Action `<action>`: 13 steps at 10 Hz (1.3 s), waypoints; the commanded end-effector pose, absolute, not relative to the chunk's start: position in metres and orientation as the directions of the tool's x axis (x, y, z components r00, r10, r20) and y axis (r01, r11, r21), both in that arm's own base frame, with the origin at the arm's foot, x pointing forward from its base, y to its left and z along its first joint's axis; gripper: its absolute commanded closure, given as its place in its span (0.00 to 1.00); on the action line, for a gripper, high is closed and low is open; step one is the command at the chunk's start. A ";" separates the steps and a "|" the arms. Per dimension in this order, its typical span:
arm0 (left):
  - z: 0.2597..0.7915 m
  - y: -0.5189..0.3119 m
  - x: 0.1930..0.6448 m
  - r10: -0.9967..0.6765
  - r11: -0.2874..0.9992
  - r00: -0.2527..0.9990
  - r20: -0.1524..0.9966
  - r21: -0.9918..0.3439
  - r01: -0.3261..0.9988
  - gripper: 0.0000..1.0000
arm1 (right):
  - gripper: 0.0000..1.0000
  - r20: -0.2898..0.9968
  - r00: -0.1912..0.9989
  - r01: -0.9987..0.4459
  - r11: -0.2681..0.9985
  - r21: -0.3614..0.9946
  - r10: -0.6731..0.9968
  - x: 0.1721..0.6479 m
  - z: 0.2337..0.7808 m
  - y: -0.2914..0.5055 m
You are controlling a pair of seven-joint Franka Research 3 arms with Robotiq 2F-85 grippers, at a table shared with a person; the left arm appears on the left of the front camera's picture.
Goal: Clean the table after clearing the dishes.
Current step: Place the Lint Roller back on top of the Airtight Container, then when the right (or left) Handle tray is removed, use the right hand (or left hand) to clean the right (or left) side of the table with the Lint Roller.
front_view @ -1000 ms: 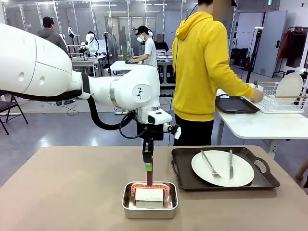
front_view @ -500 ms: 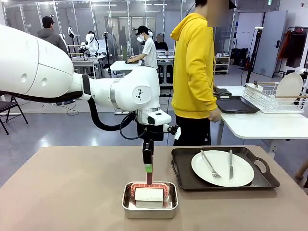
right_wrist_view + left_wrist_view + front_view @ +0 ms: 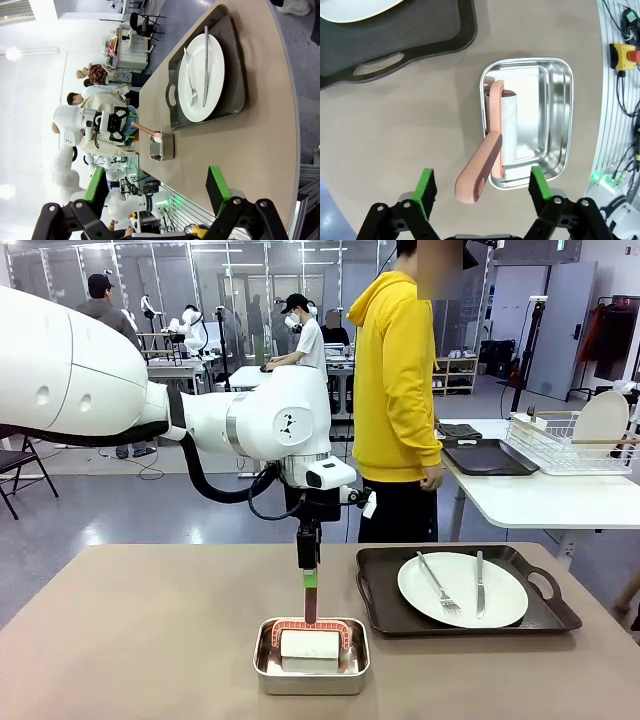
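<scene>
While the left arm reaches in from the left side of the brown table, its left gripper hangs directly over a small steel pan near the table's front edge. The wrist view shows its green-padded fingers spread wide, released, on either side of a pink handle and clear of it. That handle belongs to a white roller lying in the pan, and it rises up between the open jaws.

Just right of the pan sits a dark tray, flat on the table. It carries a round white plate with a fork and a knife laid on it side by side.

Beyond the table's far edge, a person in a yellow hoodie stands side-on. Further right, a white table holds a second dark tray and a wire rack with a plate standing in it.

The right gripper hovers above the brown table, fingers wide apart, grasping nothing.
</scene>
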State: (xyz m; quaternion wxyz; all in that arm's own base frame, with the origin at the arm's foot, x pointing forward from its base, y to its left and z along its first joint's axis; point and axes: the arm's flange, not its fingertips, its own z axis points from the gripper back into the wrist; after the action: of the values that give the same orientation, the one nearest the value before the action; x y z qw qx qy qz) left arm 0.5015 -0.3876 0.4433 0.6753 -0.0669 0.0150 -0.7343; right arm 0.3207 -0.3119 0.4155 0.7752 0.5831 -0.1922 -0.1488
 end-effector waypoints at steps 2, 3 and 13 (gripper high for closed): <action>0.446 -0.381 0.498 -0.991 -0.110 -0.102 0.082 -0.099 0.989 0.00 | 0.00 0.130 0.881 0.000 0.276 0.961 -0.455 0.319 0.418 -0.311; 0.445 -0.381 0.498 -0.992 -0.107 -0.099 0.083 -0.097 0.990 0.00 | 0.00 0.130 0.881 0.000 0.276 0.961 -0.455 0.319 0.418 -0.311; 0.444 -0.387 0.502 -0.994 -0.088 -0.079 0.079 -0.112 0.990 0.00 | 0.00 0.130 0.881 0.000 0.276 0.961 -0.455 0.319 0.418 -0.311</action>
State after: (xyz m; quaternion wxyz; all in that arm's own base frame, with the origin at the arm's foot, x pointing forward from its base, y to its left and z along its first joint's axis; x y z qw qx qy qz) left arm 0.5024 -0.3875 0.4418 0.6757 -0.0678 0.0159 -0.7339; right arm 0.3207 -0.3119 0.4155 0.7752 0.5831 -0.1922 -0.1488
